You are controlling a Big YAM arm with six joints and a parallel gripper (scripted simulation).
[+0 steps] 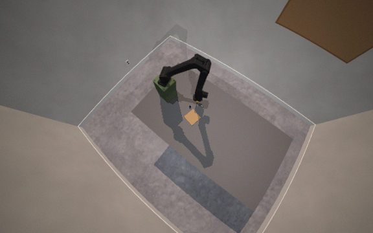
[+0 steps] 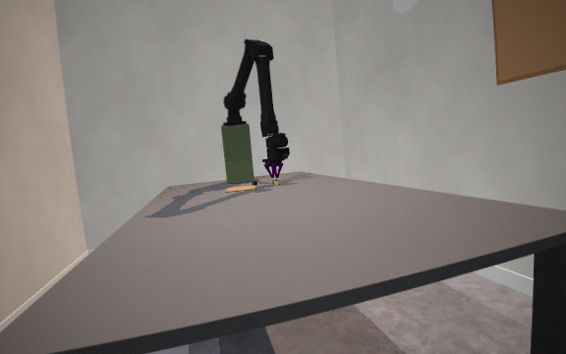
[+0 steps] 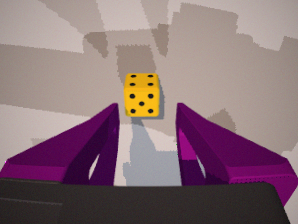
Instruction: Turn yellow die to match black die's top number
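Note:
The yellow die (image 3: 141, 95) lies flat on the bare table top, off the mat, and its side facing the wrist camera shows five pips. My gripper (image 3: 147, 112) hangs just above the table with its purple fingers apart, the die just beyond and between the fingertips, touching neither. Nothing is held. In the top view the gripper (image 1: 197, 101) stands over the yellow die (image 1: 197, 102) beyond the orange mat (image 1: 192, 116). The black die (image 1: 190, 107) is a small dark speck on the table near the mat's far corner; I cannot read its top face.
The green arm base (image 1: 165, 88) stands at the table's far edge, left of the mat. In the exterior view the mat (image 2: 240, 188), the gripper (image 2: 273, 172) and the yellow die (image 2: 274, 182) sit at the table's far end.

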